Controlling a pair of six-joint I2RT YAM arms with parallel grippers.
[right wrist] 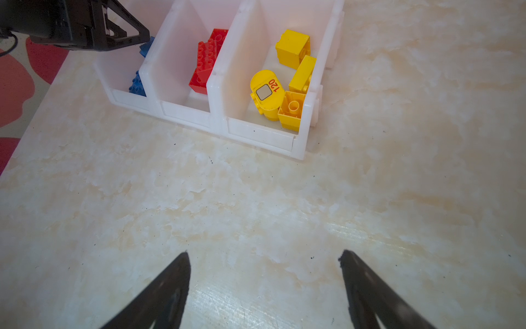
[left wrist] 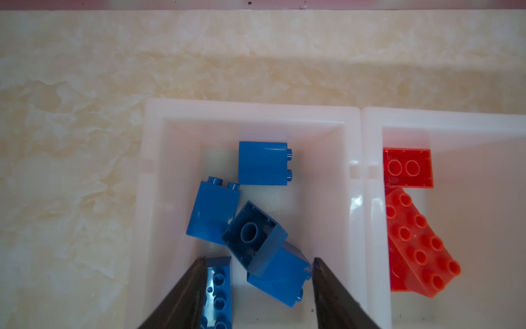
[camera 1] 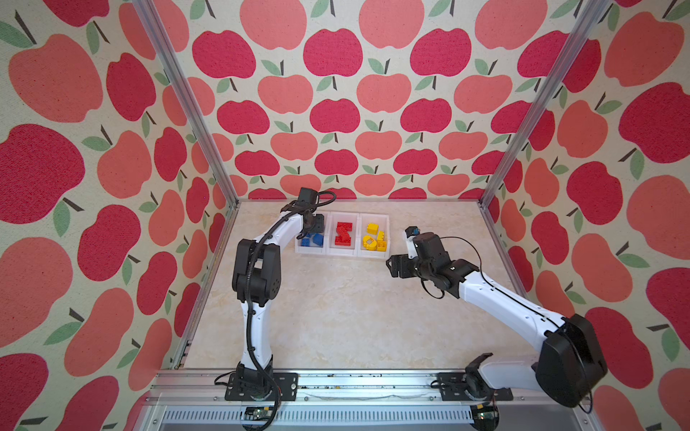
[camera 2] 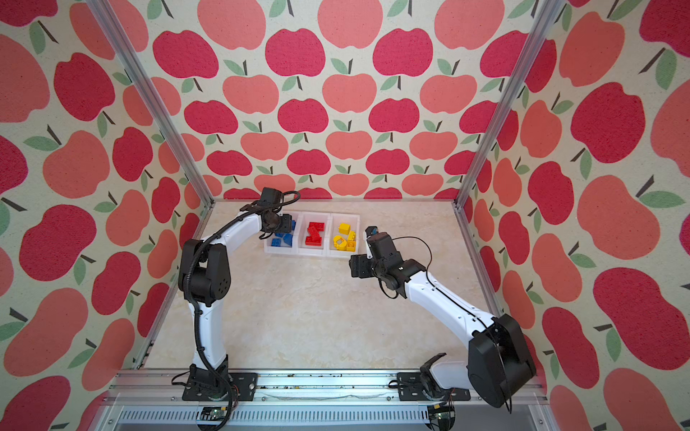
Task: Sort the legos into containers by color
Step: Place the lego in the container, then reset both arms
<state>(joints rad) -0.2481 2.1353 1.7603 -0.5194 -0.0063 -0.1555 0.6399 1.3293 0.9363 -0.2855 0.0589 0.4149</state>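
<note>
Three white containers (camera 1: 325,252) (camera 2: 313,253) stand in a row at the back of the table. Blue legos (camera 1: 310,240) (left wrist: 263,163) lie in the left bin (left wrist: 250,109). Red legos (camera 1: 343,233) (right wrist: 206,62) fill the middle one, and yellow legos (camera 1: 373,239) (right wrist: 267,91) the right one (right wrist: 259,136). My left gripper (camera 1: 313,227) (left wrist: 259,260) hangs open just over the blue bin. A tilted blue brick (left wrist: 279,276) lies between its fingers, resting on the other bricks. My right gripper (camera 1: 390,265) (right wrist: 263,253) is open and holds nothing, well above bare table in front of the yellow bin.
The marble tabletop (camera 1: 336,317) is walled by apple-patterned panels on three sides. Aluminium posts (camera 1: 485,201) stand at the back corners. A metal rail (camera 1: 354,380) carrying both arm bases runs along the front edge.
</note>
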